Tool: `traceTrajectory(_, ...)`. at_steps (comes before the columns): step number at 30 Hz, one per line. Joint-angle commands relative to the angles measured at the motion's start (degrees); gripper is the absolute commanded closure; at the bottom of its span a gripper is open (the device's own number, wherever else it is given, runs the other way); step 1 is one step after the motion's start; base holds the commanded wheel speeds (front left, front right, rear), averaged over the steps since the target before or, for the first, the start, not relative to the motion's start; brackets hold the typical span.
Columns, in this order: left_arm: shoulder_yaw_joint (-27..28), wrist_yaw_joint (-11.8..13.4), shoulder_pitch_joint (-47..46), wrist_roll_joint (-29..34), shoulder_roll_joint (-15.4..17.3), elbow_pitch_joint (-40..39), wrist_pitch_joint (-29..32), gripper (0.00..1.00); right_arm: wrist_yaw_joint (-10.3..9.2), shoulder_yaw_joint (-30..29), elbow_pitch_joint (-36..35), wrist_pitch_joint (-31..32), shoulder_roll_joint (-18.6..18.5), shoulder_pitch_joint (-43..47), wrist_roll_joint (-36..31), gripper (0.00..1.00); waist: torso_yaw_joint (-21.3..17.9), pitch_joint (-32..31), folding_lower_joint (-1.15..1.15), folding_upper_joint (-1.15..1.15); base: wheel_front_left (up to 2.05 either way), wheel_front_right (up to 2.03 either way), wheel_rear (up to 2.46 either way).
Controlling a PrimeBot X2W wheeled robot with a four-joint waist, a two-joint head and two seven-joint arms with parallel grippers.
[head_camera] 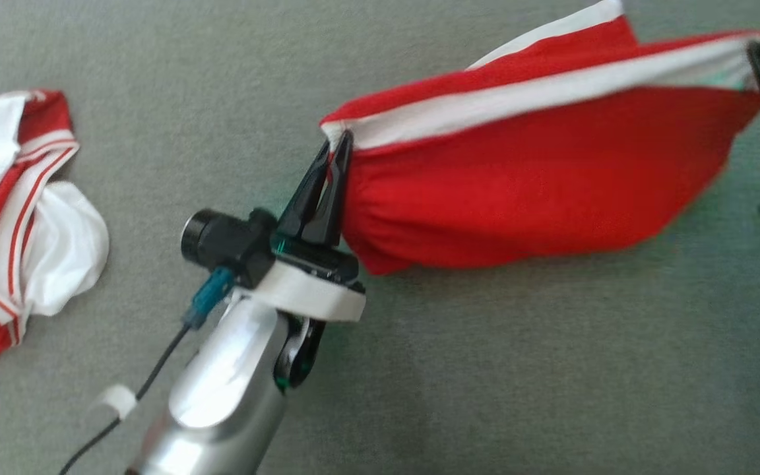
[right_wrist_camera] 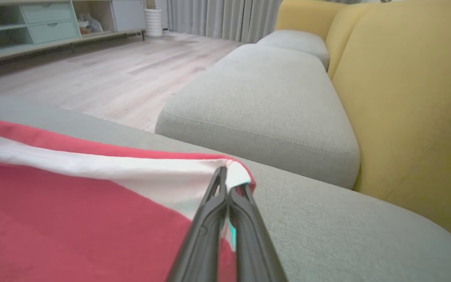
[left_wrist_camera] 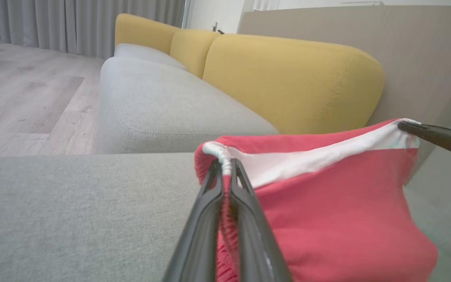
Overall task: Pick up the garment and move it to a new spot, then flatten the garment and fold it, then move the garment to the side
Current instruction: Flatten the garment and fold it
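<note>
Above the grey sofa seat, the red garment hangs stretched between your left gripper and right gripper. Both sets of fingers pinch its white band. Lower both ends evenly and hold it taut so it lands flat.

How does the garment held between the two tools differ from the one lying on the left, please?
The held garment is stretched taut between the left tool and right tool; the other garment lies crumpled and untouched. The held garment shows mostly red with one white band; the other garment shows large white patches and thin red stripes. Both are red and white.
</note>
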Motion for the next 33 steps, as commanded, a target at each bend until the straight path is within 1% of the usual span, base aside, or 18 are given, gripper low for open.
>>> traceTrajectory(1, 1.1, 0.1, -1.6, -0.4, 0.1, -0.8, -0.2, 1.00, -0.04, 1.1, 0.1, 0.0, -2.7, -0.9, 0.6, 1.00, 1.5, 1.5, -0.02, 0.00, 0.00, 0.00, 0.00)
traceTrajectory(5, -0.8, 1.4, -5.1, -2.4, 0.0, 2.3, -0.3, 1.00, -0.04, 8.0, 8.9, -1.9, -2.4, -10.4, 1.1, 1.00, 3.0, 3.2, -0.02, 0.00, 0.00, 0.00, 0.00)
traceTrajectory(9, -2.4, 3.2, -7.2, -4.1, 0.0, 2.8, -0.3, 1.00, -0.04, 14.1, 17.3, -4.6, -0.6, -17.2, 1.9, 1.00, 3.8, 4.1, -0.02, 0.00, 0.00, 0.00, 0.00)
traceTrajectory(10, -2.6, 3.6, -7.4, -4.5, 0.0, 2.8, -0.3, 0.99, -0.04, 15.4, 19.4, -5.5, 0.1, -18.4, 2.1, 0.71, 3.9, 4.2, -0.02, 0.00, 0.00, 0.00, 0.00)
traceTrajectory(11, -2.6, 4.1, -7.5, -4.6, 0.0, 2.7, -0.3, 0.78, -0.04, 16.6, 21.4, -6.3, 0.7, -19.6, 2.3, 0.25, 3.9, 4.2, -0.02, 0.00, 0.00, 0.00, 0.00)
traceTrajectory(12, -2.7, 4.4, -7.5, -4.6, 0.0, 2.5, -0.3, 0.41, -0.04, 17.7, 23.3, -7.1, 1.4, -20.4, 2.4, 0.00, 3.9, 4.2, -0.02, 0.00, 0.00, 0.00, 0.00)
traceTrajectory(13, -2.7, 4.7, -7.3, -4.8, 0.0, 2.3, -0.3, 0.00, -0.04, 18.7, 24.9, -7.9, 2.1, -21.1, 2.9, 0.00, 3.9, 4.2, -0.02, 0.00, 0.00, 0.00, 0.00)
traceTrajectory(17, -2.0, 6.3, -5.9, -3.8, -0.1, 0.9, -0.3, 0.00, -0.04, 20.3, 30.0, -10.6, 4.3, -22.2, 5.5, 0.00, 3.6, 3.2, -0.02, 0.00, 0.00, 0.00, 0.00)
traceTrajectory(21, 0.3, 8.1, -2.0, 0.0, -0.1, -2.0, -0.3, 0.00, -0.04, 21.6, 32.6, -11.4, 6.0, -20.3, 9.7, 0.00, 2.6, 1.2, -0.02, 0.00, 0.00, 0.00, 0.00)
traceTrajectory(24, 3.2, 9.9, 2.4, 3.6, -0.1, -6.3, -0.3, 0.00, -0.04, 23.5, 34.6, -10.3, 6.9, -18.4, 12.7, 0.00, 2.5, -0.1, -0.02, 0.00, 0.00, 0.00, 0.00)
traceTrajectory(26, 4.8, 11.2, 5.6, 5.7, -0.1, -9.6, -0.3, 0.00, -0.04, 24.8, 36.1, -9.3, 7.0, -17.5, 14.1, 0.00, 3.2, -0.8, -0.02, 0.00, 0.00, 0.00, 0.00)
traceTrajectory(29, 6.2, 12.5, 10.4, 6.7, -0.1, -14.2, -0.3, 0.00, -0.04, 25.1, 39.7, -8.6, 7.2, -16.5, 16.5, 0.00, 4.9, -1.6, -0.02, 0.00, 0.00, 0.00, 0.00)
traceTrajectory(33, 6.1, 13.2, 14.6, 7.3, -0.1, -18.0, -0.3, 0.00, -0.04, 26.0, 44.5, -6.7, 7.2, -15.0, 18.8, 0.00, 8.1, -2.2, -0.02, 0.00, 0.00, 0.00, 0.00)
